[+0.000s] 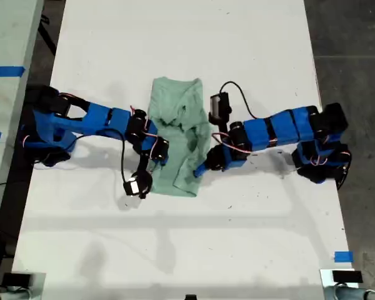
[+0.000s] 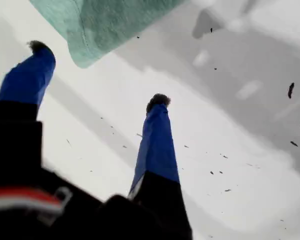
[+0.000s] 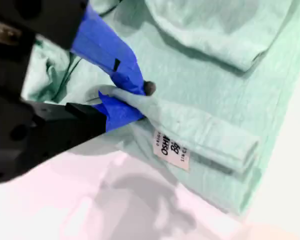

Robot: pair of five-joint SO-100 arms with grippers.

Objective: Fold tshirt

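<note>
One tshirt, partly folded, lies mid-table between both arms, long axis running top to bottom of the exterior view. My second gripper pinches a fold beside the white label. My first gripper hangs spread and empty, with a cloth corner just ahead.

Table: wide bare white surface above and below the arms in the exterior view.
Middle: tshirt lies bunched between both arms, filling the gap.
My first gripper: jaws apart over bare table, cloth corner just beyond.
My second gripper: clamped on a tshirt fold.
Cables: loop beside each arm.
</note>
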